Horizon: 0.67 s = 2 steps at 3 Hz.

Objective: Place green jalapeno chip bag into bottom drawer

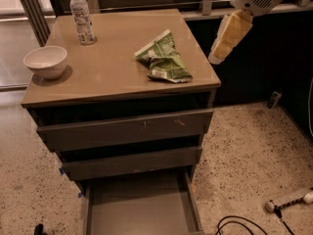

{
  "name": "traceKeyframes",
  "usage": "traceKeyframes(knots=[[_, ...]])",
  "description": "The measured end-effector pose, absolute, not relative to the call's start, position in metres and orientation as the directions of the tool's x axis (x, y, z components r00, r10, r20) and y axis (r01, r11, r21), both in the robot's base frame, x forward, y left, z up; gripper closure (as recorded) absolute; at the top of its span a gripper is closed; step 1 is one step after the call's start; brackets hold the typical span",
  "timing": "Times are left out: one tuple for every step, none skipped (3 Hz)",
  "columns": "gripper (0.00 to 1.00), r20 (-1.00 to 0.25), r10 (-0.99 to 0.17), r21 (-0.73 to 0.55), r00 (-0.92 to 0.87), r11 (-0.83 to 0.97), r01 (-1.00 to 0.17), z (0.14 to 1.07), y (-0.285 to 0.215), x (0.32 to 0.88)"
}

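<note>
1. The pincer (221,48) hung off the right edge of the counter (117,72), holding nothing. It was fully open.
2. The green jalapeno chip bag (165,58) lay flat on the counter's right half, near the pincer but apart from it. Its long axis ran diagonally, with the white strip end pointing far-left.
3. Judged step: reach, before any grasp. The next move called for moving leftward and down over the bag. The bottom drawer (142,207) stood open.

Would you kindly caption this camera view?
End effector hangs beside cabinet; green chip bag on top; bottom drawer open.
</note>
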State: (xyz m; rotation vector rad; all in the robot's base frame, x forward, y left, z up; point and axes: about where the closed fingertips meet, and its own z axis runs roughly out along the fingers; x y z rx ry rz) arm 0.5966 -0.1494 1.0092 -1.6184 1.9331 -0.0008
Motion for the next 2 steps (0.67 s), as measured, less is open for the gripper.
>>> traceKeyframes(knots=[[0.0, -0.457, -0.886, -0.363, -0.076, 0.264, -0.893, 1.003, -0.147, 0.6], [0.0, -0.518, -0.849, -0.338, -0.103, 0.314, -0.887, 0.979, -0.138, 0.621]])
